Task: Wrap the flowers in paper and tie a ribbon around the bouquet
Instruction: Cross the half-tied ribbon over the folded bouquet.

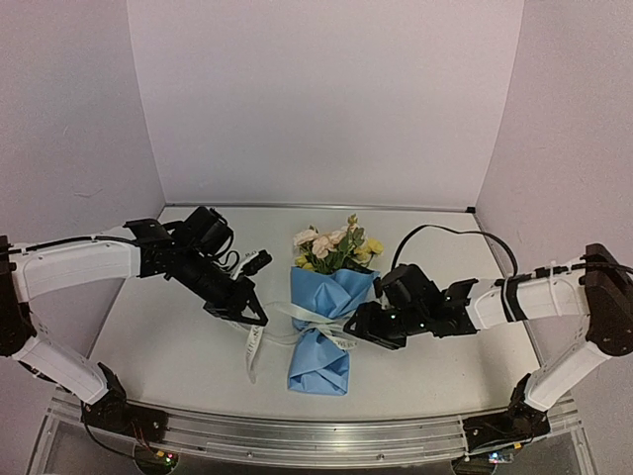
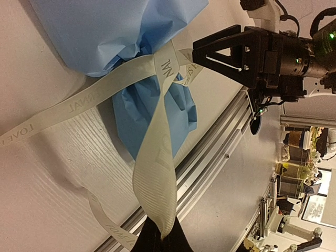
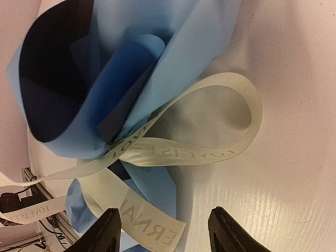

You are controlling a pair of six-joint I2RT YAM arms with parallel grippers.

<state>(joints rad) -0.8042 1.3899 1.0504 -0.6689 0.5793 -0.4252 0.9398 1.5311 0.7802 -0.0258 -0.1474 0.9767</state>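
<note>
Top view: the light blue paper-cone bouquet (image 1: pixel 318 341) lies on the pale table (image 1: pixel 168 346) between your arms, yellow and pink-cream flowers (image 1: pixel 334 245) at the far end. A long cream-white printed ribbon (image 1: pixel 254 348) crosses its waist. The left claw (image 1: pixel 247 309) is just left of the cone. The right claw (image 1: pixel 364 327) is at its right side; contact unclear.

Left wrist view: the left claw (image 2: pixel 159 239) is pressed together, pinching one ribbon (image 2: pixel 153 173) tail that runs up to the crossing on the thin blue paper (image 2: pixel 105 31). The right claw (image 2: pixel 210 52) sits just beyond.

Right wrist view: the right claw (image 3: pixel 164 210) is spread, pinching nothing. A ribbon (image 3: pixel 173 156) end lies flat between its fingers (image 3: pixel 107 233), with a slack loop beside the paper (image 3: pixel 173 47).

Risk: the crossing looks loose. Pull the left tail while the other end is free and it may slip open or drag the cone. Close off-centre and you may pinch paper too.
</note>
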